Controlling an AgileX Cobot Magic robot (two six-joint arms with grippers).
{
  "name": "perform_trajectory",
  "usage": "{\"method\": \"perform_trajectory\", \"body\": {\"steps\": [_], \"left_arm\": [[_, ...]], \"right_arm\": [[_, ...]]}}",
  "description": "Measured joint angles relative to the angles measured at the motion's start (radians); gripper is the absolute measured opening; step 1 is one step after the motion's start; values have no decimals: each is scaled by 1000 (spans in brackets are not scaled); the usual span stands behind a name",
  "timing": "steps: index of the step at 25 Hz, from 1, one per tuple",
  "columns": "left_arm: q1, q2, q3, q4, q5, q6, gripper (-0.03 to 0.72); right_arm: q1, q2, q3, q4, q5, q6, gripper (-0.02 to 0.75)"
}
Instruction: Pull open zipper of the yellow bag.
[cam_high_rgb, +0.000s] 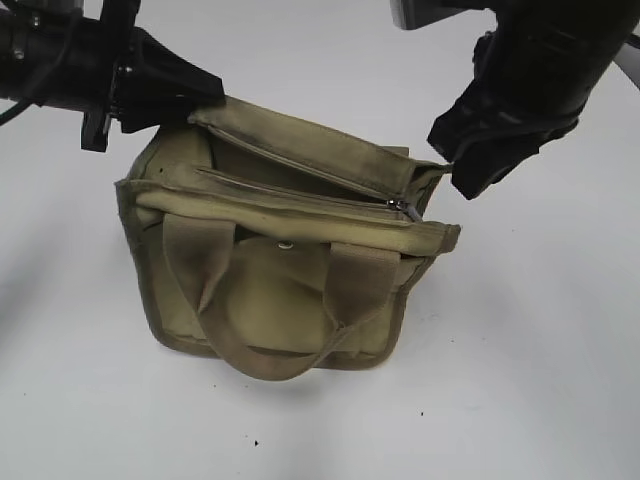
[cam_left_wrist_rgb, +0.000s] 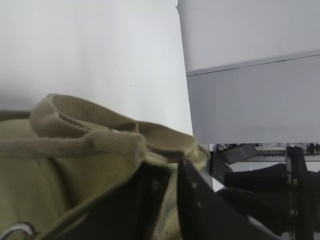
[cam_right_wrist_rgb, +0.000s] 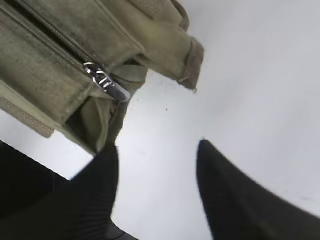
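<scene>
The yellow bag (cam_high_rgb: 270, 290) stands on the white table, handles toward the camera. Its zipper (cam_high_rgb: 300, 190) runs along the top, with the silver pull tab (cam_high_rgb: 409, 211) at the right end and the top gaping behind it. My left gripper (cam_high_rgb: 212, 95) is at the bag's back left corner. In the left wrist view its jaws (cam_left_wrist_rgb: 172, 172) stand slightly apart, with the bag's fabric (cam_left_wrist_rgb: 90, 145) lying in the gap. My right gripper (cam_high_rgb: 458, 172) hovers just right of the bag. It (cam_right_wrist_rgb: 157, 150) is open and empty, and in the right wrist view the pull tab (cam_right_wrist_rgb: 107, 85) lies up-left of its fingers.
A round snap stud (cam_high_rgb: 287, 243) sits on the front panel between the two webbing handles (cam_high_rgb: 265, 360). White tabletop (cam_high_rgb: 520, 380) surrounds the bag. A white panel (cam_left_wrist_rgb: 250, 100) and dark equipment (cam_left_wrist_rgb: 270, 180) lie beyond the bag in the left wrist view.
</scene>
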Motion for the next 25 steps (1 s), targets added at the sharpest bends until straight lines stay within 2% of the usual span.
{"method": "perform_trajectory", "body": {"steps": [1, 3, 5, 9, 11, 19, 22, 25], "left_arm": [[0, -6, -8, 13, 5, 0, 303], [0, -26, -27, 60, 15, 0, 444], [0, -73, -40, 130, 20, 0, 503], [0, -224, -56, 283, 41, -3, 533], [0, -310, -57, 389, 42, -44, 536], [0, -689, -53, 995, 152, -428, 509], [0, -867, -2, 1128, 200, -507, 493], [0, -1033, 93, 1187, 216, -538, 489]], "right_arm": [[0, -11, 0, -3, 0, 17, 409], [0, -36, 0, -4, 1, 35, 560], [0, -78, 0, -4, 2, 56, 618], [0, -197, 30, -4, 2, 92, 602], [0, -269, 90, -4, 2, 112, 587], [0, -682, 449, -4, 3, 192, 582], [0, -896, 562, -4, 6, 197, 582], [0, -1074, 652, -4, 10, 198, 582]]}}
